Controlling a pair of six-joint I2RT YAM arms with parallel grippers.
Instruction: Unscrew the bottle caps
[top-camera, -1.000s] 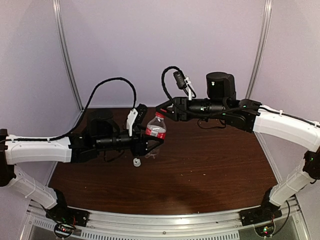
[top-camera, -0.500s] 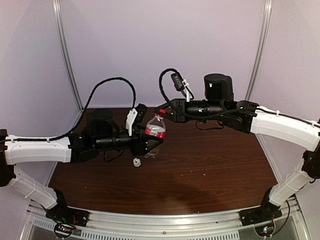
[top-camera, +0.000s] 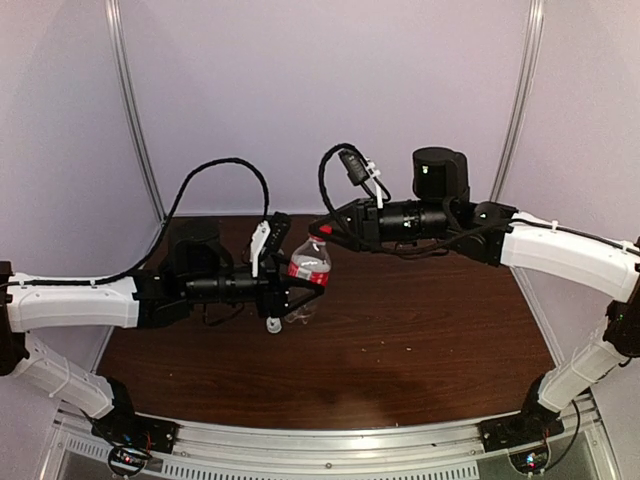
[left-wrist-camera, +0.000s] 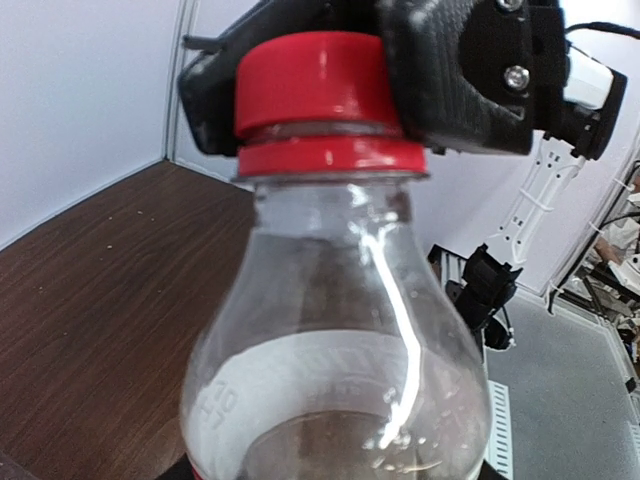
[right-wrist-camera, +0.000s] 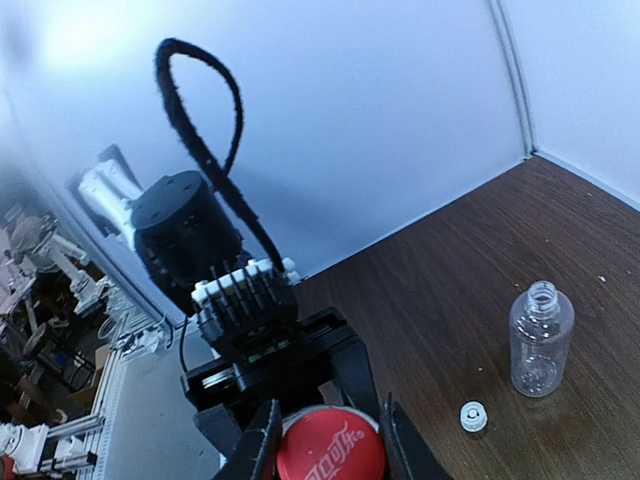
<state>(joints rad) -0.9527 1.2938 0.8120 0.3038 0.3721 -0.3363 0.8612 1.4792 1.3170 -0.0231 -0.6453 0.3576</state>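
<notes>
My left gripper is shut on the red-label bottle and holds it upright above the table. The bottle's clear shoulder fills the left wrist view. Its red cap sits on the neck, with my right gripper's dark fingers pressed on either side of it. My right gripper is shut on the red cap, reaching in from the right. The plain bottle stands uncapped on the table. The white cap lies beside it and also shows in the top view.
The brown table is closed in by pale walls at the back and sides. A metal rail runs along its near edge. Black cables loop above both wrists.
Both grippers and the red-label bottle have barely moved. The right gripper stays on the red cap.
</notes>
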